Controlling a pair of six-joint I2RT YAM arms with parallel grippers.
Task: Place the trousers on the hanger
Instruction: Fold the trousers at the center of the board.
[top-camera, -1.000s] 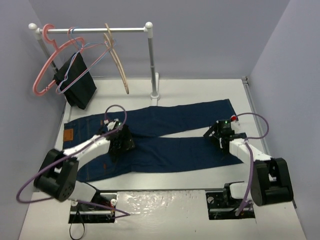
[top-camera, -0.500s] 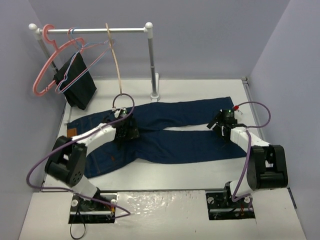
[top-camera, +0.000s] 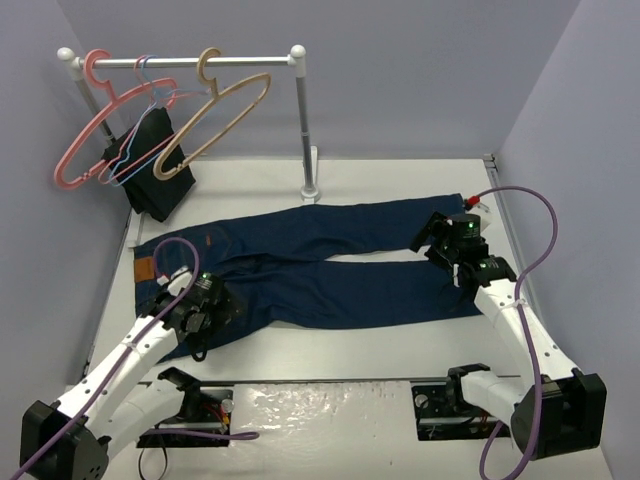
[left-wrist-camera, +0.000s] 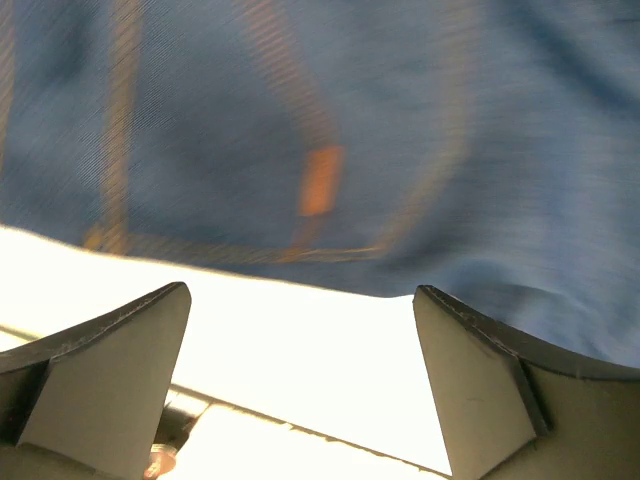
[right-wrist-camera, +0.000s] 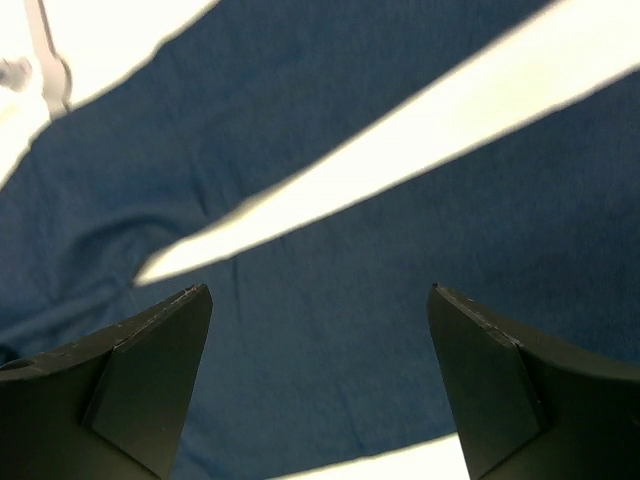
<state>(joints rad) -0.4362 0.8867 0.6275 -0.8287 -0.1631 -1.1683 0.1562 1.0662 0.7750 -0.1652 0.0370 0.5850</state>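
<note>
The dark navy trousers (top-camera: 320, 265) lie flat across the table, waist at the left, legs running right with a gap between them. The tan wooden hanger (top-camera: 215, 120) hangs by its hook on the rail at the back left. My left gripper (top-camera: 195, 318) is open and empty over the near waist edge; its wrist view shows denim with orange stitching (left-wrist-camera: 320, 150) and bare table between the fingers (left-wrist-camera: 110, 370). My right gripper (top-camera: 445, 240) is open and empty above the leg ends; its wrist view shows denim (right-wrist-camera: 330, 370) under it.
A rail (top-camera: 180, 61) on a white post (top-camera: 303, 120) stands at the back. On it hang a pink plastic hanger (top-camera: 85, 130), thin wire hangers (top-camera: 140, 140) and a black cloth (top-camera: 155, 170). The table's near edge (top-camera: 330, 385) carries both arm bases.
My left gripper drew back toward the near left, off the waist middle. My right arm rose slightly near the leg ends. The wooden hanger swung to face the camera broadside.
</note>
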